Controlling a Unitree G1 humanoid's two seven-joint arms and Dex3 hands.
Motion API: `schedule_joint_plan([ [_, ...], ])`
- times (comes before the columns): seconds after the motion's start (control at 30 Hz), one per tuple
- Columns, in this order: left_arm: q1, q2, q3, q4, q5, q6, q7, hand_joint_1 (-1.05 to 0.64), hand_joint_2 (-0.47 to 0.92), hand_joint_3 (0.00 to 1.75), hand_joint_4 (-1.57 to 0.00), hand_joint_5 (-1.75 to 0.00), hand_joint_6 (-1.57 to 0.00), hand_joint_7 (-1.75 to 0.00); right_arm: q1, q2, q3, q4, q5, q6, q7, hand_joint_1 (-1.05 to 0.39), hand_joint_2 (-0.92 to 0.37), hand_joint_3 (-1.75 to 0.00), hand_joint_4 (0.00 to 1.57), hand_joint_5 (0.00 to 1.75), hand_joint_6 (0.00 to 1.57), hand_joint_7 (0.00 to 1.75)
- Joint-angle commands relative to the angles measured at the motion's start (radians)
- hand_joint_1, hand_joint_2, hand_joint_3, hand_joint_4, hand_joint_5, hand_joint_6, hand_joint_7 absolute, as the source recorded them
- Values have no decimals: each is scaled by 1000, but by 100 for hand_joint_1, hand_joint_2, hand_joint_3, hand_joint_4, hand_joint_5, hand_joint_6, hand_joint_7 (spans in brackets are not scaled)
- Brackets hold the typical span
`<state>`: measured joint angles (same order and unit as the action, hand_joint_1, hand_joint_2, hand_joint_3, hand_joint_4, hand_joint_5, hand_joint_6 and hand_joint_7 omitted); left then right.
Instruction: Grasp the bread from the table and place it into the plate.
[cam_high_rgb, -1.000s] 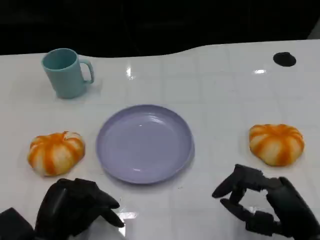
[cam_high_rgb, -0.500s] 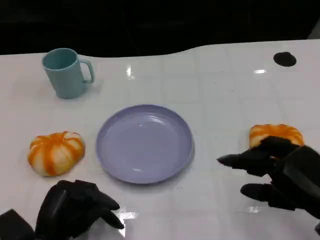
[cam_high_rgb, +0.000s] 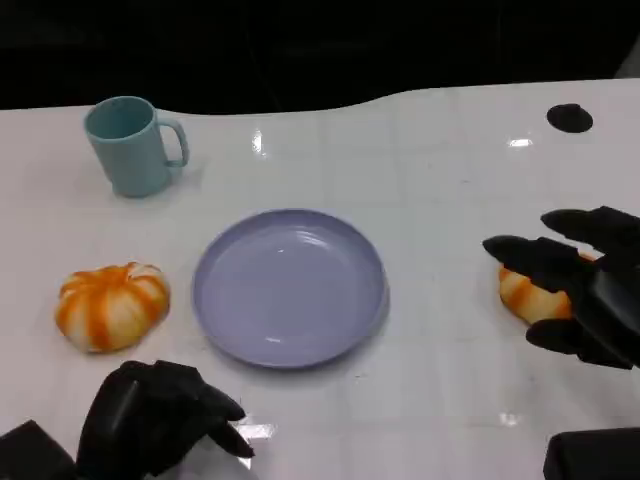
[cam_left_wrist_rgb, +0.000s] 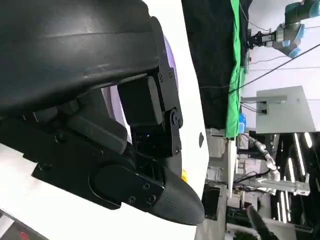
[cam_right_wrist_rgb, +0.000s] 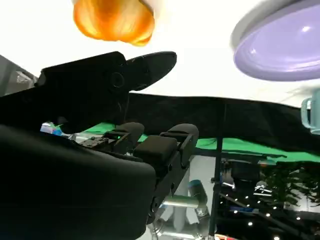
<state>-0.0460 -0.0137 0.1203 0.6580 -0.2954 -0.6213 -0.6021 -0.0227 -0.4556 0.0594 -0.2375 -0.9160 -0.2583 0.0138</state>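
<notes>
Two orange-and-white striped breads lie on the white table. One bread (cam_high_rgb: 112, 305) sits left of the lavender plate (cam_high_rgb: 290, 290). The other bread (cam_high_rgb: 532, 295) lies right of the plate, half hidden under my right hand (cam_high_rgb: 585, 285), whose fingers are spread apart over it. In the right wrist view that bread (cam_right_wrist_rgb: 114, 20) lies beside the thumb, not enclosed, with the plate (cam_right_wrist_rgb: 285, 47) off to the side. My left hand (cam_high_rgb: 160, 420) rests near the table's front edge with its fingers curled in on nothing.
A teal cup (cam_high_rgb: 130, 145) stands at the back left. A small black round mark (cam_high_rgb: 569, 118) sits at the back right. The table's far edge runs along a dark background.
My right hand has risen from the table's front edge and moved forward and right over the right bread, with its fingers spreading. The left hand has stayed put.
</notes>
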Motion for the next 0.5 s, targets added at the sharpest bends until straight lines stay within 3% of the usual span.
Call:
schedule_joint_plan([
  [0.03,23,8,2,-20,4,-3,10,-105,91,0,-155,-46,-157,-24,19,-15,17,-20,-5,25,8,-54,-88,0,28,14,35,0],
  [0.5,54,15,-2,-71,-4,13,2,-105,91,0,-155,-46,-157,-24,10,-20,78,3,-117,190,71,-61,-89,0,17,13,24,0],
])
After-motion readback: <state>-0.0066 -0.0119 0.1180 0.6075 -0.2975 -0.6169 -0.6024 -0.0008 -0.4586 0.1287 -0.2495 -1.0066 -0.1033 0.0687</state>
